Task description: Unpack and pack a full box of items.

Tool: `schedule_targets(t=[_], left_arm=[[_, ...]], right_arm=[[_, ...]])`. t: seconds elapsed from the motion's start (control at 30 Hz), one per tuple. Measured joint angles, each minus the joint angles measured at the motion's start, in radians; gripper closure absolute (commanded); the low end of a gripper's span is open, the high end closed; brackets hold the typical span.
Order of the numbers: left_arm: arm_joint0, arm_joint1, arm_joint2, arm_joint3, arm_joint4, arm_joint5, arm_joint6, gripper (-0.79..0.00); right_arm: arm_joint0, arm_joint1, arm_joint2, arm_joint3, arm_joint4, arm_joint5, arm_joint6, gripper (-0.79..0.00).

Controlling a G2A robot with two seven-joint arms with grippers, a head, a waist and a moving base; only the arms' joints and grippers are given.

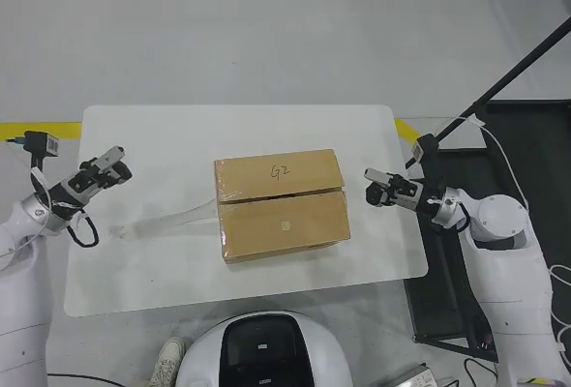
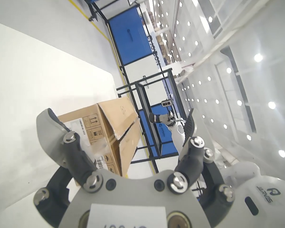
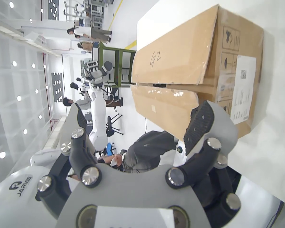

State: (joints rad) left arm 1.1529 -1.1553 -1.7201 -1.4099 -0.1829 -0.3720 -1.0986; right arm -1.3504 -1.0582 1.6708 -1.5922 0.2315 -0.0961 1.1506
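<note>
A white table [image 1: 121, 276] carries one cardboard box [image 1: 281, 205], which sits near the middle of it, resting flat with both top flaps folded down so that they meet along a seam running from side to side; a handwritten mark is on the farther flap and printed labels are on the box's two ends. The left gripper [image 1: 124, 164] hangs above the table's left part, well apart from the box, its fingers spread wide with nothing between them. The right gripper [image 1: 369, 188] is near the right end of the box without touching it, its fingers likewise parted and empty. A thin clear strip [image 1: 165, 222] lies on the table, trailing from the box's left end toward the left edge
</note>
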Motion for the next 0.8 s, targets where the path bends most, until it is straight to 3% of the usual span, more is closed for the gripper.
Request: schedule_targets(t=[0.2,0.37,0.8], left_arm=[[-0.087,0.000,0.101,0.102,-0.066,-0.063,-0.135,-0.785],[-0.138,0.005,0.141,0.171,-0.133,-0.100,-0.249,-0.785],[-0.140,0.005,0.142,0.174,-0.137,-0.098,-0.251,-0.785]], right_arm=[[0.033,0.001,-0.060,0.055,-0.013,-0.026,0.014,-0.785],[0.072,0.000,-0.098,0.109,-0.013,-0.043,0.008,-0.785],[0.072,0.000,-0.098,0.110,-0.012,-0.043,0.007,-0.785]])
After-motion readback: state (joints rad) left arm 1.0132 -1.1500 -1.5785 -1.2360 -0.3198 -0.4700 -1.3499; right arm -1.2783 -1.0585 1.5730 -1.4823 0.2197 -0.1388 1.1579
